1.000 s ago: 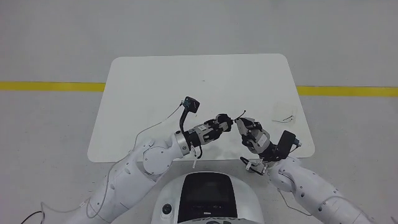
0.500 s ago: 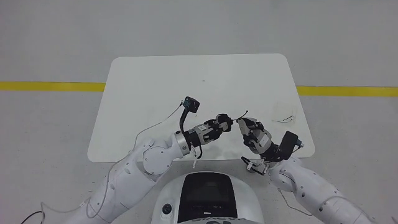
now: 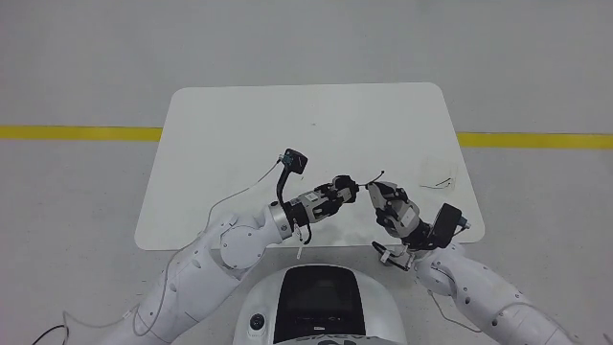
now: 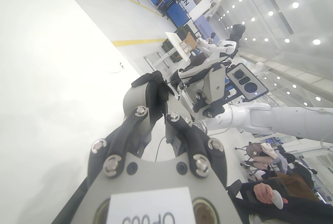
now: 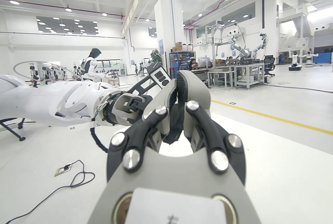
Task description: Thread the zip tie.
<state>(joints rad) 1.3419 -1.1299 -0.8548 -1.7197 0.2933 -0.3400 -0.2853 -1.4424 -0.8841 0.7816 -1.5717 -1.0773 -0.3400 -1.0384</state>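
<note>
One thin black zip tie (image 3: 374,177) shows between the grippers, slightly curved.

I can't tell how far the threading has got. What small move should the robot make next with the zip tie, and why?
Probably nudge the right gripper slightly toward the left gripper to feed the zip tie through. Both grippers look shut, nearly tip to tip above the table, the thin tie bridging them. Whether the tail has entered the head is too small to tell.
</note>
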